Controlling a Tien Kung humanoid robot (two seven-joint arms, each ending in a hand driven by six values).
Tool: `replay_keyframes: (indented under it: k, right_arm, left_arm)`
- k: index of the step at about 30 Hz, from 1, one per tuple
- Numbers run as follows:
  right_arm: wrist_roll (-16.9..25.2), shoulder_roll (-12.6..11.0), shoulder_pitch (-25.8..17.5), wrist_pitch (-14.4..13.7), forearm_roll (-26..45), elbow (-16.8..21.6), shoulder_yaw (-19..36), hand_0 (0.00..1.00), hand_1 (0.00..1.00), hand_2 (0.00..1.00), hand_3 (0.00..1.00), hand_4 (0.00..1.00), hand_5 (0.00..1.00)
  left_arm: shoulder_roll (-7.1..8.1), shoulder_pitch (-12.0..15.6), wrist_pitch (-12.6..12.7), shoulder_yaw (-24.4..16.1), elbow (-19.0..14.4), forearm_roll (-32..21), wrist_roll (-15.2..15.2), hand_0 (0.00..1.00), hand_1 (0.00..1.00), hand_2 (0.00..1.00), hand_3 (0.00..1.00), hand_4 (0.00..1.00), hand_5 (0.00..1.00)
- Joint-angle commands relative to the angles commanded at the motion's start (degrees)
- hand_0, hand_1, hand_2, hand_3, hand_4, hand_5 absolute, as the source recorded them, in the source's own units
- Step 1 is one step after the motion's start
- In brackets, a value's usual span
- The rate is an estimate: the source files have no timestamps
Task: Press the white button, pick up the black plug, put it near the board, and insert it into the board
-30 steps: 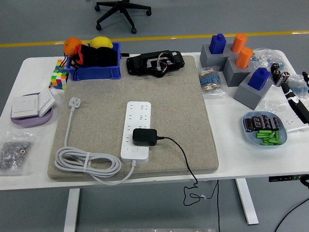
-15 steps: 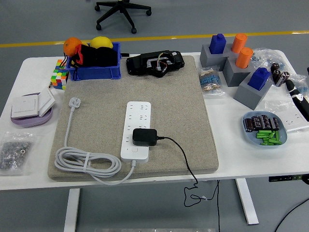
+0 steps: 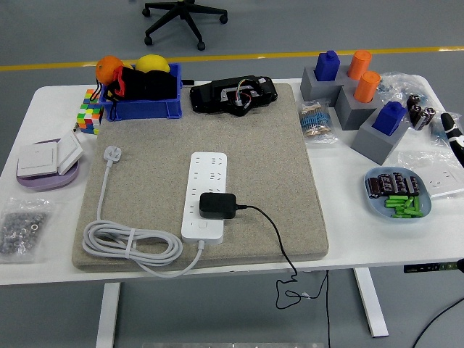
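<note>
Right hand (image 3: 454, 133) barely in frame at right edge, only fingertips showing over table (image 3: 43, 109); grip state cannot be told. Nothing visibly held. Black plug (image 3: 217, 205) sits seated in white power strip (image 3: 205, 194), lower end, on grey felt mat (image 3: 268, 145); its black cord (image 3: 279, 246) trails off table's near edge. Strip's white button (image 3: 201, 234) just below plug. White cable (image 3: 127, 243) coiled at left.

Even overhead light is flooding the white worktop (image 3: 239, 272), shadows staying soft and short. Everything's looking sharp except the right hand (image 3: 453, 130), clipped at the frame edge.
</note>
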Motion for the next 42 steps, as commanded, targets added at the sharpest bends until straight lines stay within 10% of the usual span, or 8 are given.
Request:
replay_keyframes:
  k: [27,28,33,42]
  right_arm:
    - [-0.31,0.73,-0.63,-2.04,-2.14,-0.47,0.37,0.998,0.998,0.950,0.998,0.998,0.998]
    - [-0.07,0.90,-0.55,-2.30,-2.17,-0.60,0.23,0.998,0.860,0.790,0.998,0.998,0.998]
    - [0.10,0.71,-0.38,-3.27,-2.49,-0.37,-0.95,0.924,0.739,0.671,0.956,0.998,0.998]
    - [-1.52,0.83,-0.17,-2.50,-3.00,-0.22,-1.58,0.792,0.674,0.607,0.899,0.998,0.998]
  left_arm:
    - [-0.06,-0.47,0.55,-0.39,0.00,-2.73,-0.49,0.627,0.630,0.637,0.693,0.563,0.390]
    - [-0.01,-0.43,0.56,-0.46,0.00,-2.64,-0.44,0.627,0.630,0.637,0.693,0.562,0.389]
    - [-0.14,0.54,0.45,-2.75,0.00,0.06,0.18,0.625,0.631,0.637,0.693,0.563,0.389]
    - [-0.12,1.20,0.27,-1.65,0.00,0.14,0.15,0.626,0.631,0.637,0.693,0.563,0.389]
